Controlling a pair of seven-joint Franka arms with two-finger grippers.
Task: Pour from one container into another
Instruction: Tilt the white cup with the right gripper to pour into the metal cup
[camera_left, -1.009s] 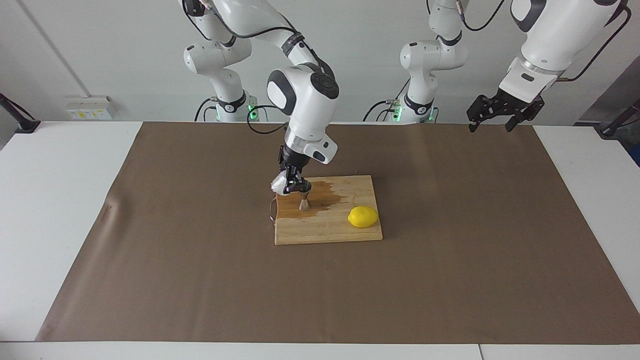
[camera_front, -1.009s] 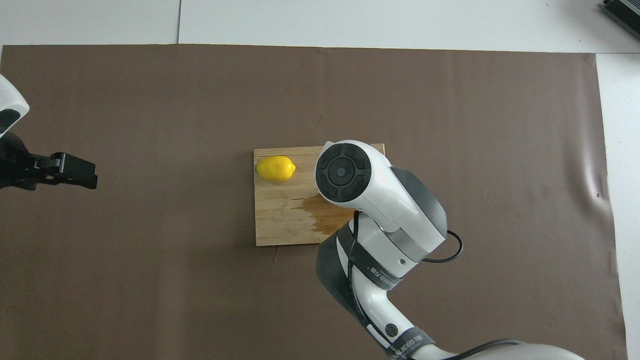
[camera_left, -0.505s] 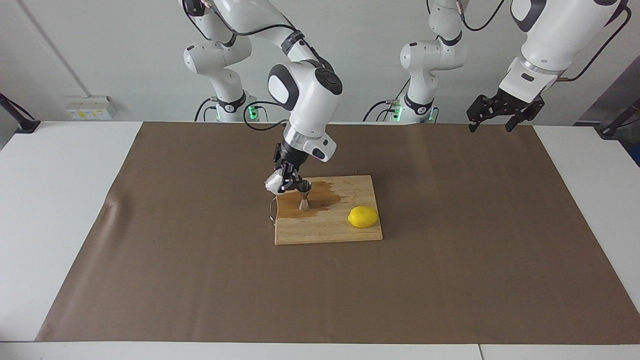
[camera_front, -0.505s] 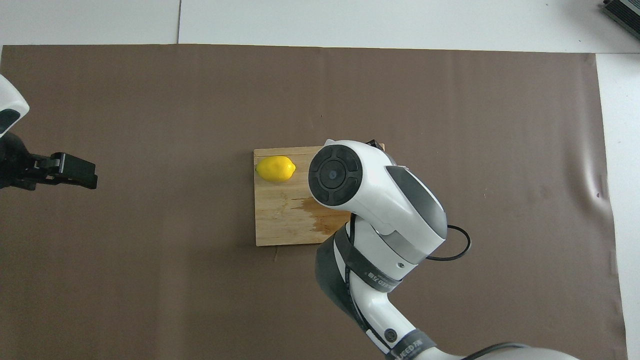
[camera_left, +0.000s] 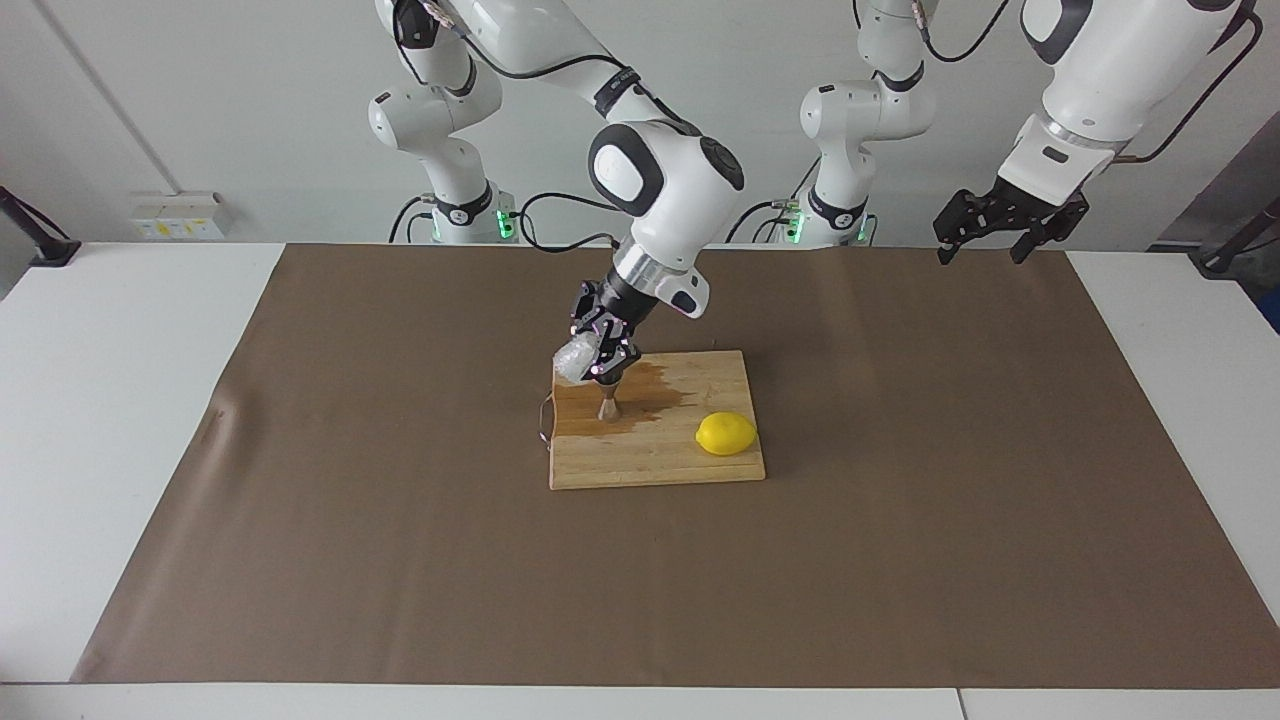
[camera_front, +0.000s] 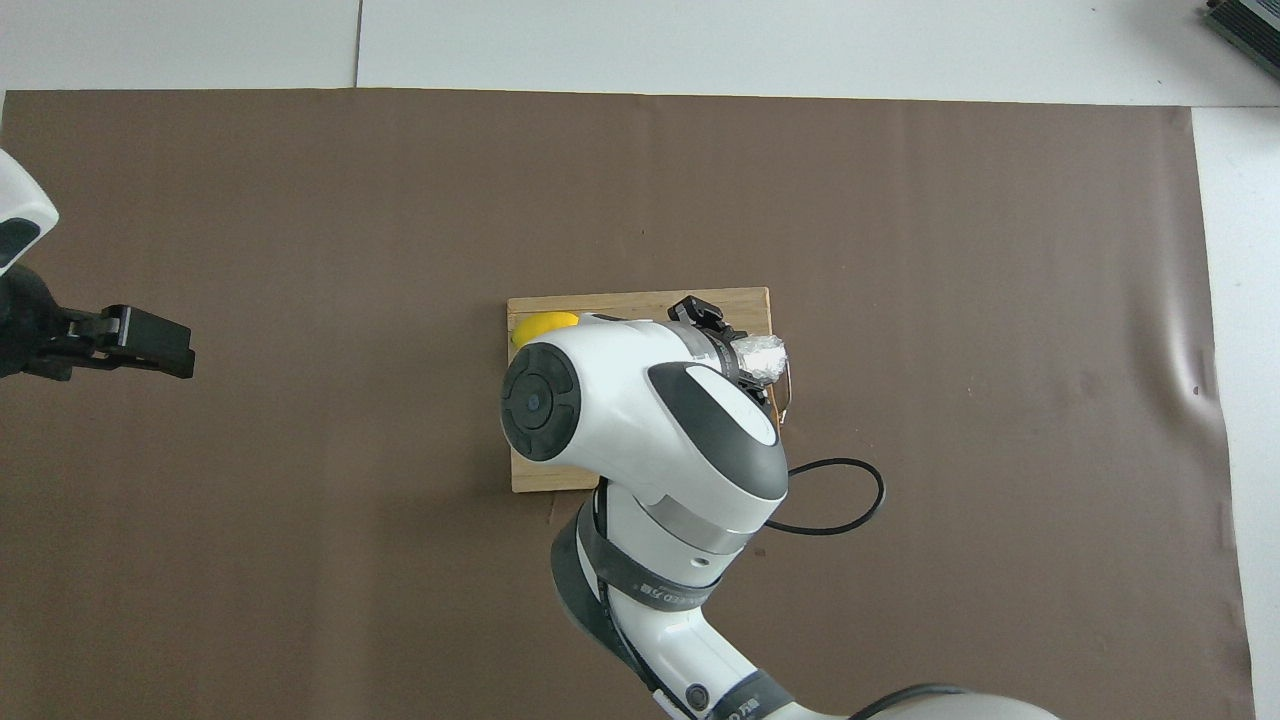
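Right gripper (camera_left: 598, 362) has its fingers clamped on the textured glass cup (camera_left: 573, 362), tilted over the steel jigger (camera_left: 607, 403), mouth angled down toward it so liquid runs in. Jigger stands upright on the wooden cutting board (camera_left: 655, 460), inside a dark wet stain (camera_left: 655, 392), so judging by that, some pour missed. Lemon (camera_left: 726, 434) sits on the board toward the left arm's end. Left gripper (camera_left: 992, 228) waits with fingers spread, over the mat's edge.

Opposed high views, facing and overhead, sharing cutting board (camera_left: 655, 418).
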